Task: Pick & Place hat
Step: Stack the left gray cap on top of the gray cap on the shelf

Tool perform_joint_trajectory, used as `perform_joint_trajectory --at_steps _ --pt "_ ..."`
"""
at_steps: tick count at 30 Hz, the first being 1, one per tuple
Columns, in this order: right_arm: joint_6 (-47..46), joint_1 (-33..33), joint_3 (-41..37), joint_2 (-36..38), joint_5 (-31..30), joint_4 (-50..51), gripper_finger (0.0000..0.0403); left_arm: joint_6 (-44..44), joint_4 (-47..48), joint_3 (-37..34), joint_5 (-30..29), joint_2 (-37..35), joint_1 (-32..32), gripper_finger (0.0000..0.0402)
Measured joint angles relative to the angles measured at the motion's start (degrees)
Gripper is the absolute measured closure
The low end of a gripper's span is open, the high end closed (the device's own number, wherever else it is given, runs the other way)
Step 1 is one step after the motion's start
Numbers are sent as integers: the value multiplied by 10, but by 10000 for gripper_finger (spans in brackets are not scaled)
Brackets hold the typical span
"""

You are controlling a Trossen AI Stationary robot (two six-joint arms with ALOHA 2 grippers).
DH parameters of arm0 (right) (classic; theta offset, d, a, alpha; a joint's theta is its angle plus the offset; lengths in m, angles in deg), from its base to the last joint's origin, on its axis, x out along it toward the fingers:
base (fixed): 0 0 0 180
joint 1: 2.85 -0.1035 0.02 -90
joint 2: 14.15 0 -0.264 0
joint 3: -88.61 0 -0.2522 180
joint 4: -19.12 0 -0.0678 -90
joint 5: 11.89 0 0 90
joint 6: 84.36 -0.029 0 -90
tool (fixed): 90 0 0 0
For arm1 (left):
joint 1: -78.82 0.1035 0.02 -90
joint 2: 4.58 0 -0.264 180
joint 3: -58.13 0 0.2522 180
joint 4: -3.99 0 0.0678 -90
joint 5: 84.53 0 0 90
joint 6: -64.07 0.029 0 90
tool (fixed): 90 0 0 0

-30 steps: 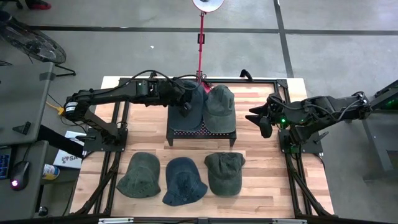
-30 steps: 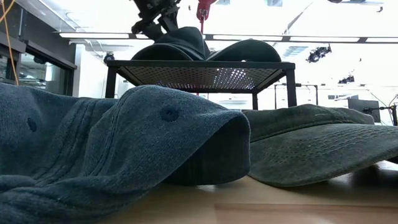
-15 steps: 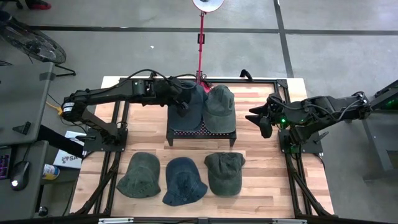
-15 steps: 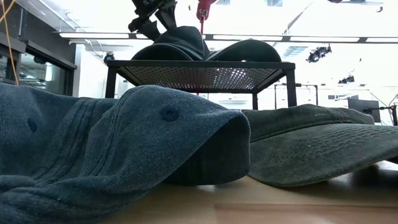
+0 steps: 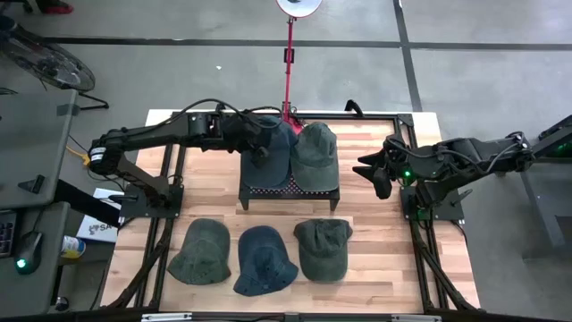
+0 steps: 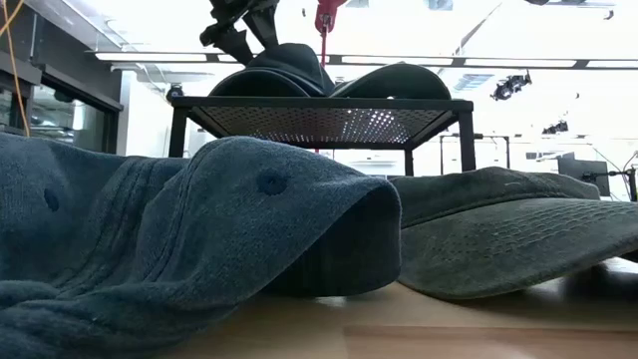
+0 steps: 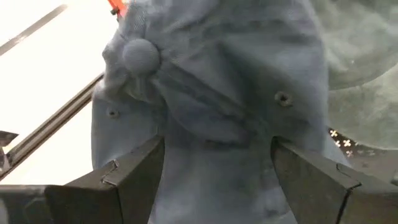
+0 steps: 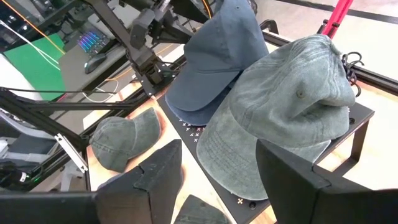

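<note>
A blue hat (image 5: pixel 279 148) lies crown up on the black perforated stand (image 5: pixel 288 190) at the table's far middle. A green hat (image 5: pixel 315 154) lies beside it on the right, and their edges meet. My left gripper (image 7: pixel 217 174) is open at the blue hat's left side (image 5: pixel 262 152), one finger on either side of the crown (image 7: pixel 217 93), touching nothing. In the low view it hangs just above the hat (image 6: pixel 239 25). My right gripper (image 5: pixel 380 174) waits open in the air to the right of the stand, looking at both hats (image 8: pixel 221 180).
Three more hats lie in a row near the table's front edge: green (image 5: pixel 201 252), blue (image 5: pixel 264 259) and green (image 5: pixel 322 249). A red pole (image 5: pixel 289 63) rises behind the stand. Bare wood shows to the left and right of the stand.
My left gripper's fingers have spread wider and come off the blue hat's crown, which stays on the stand. The right arm has kept still.
</note>
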Motion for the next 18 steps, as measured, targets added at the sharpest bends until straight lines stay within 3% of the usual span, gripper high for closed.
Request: perform_joint_trajectory --at_steps 18 --pt "2 0 0 0 1 0 203 7 16 17 -15 0 0 112"
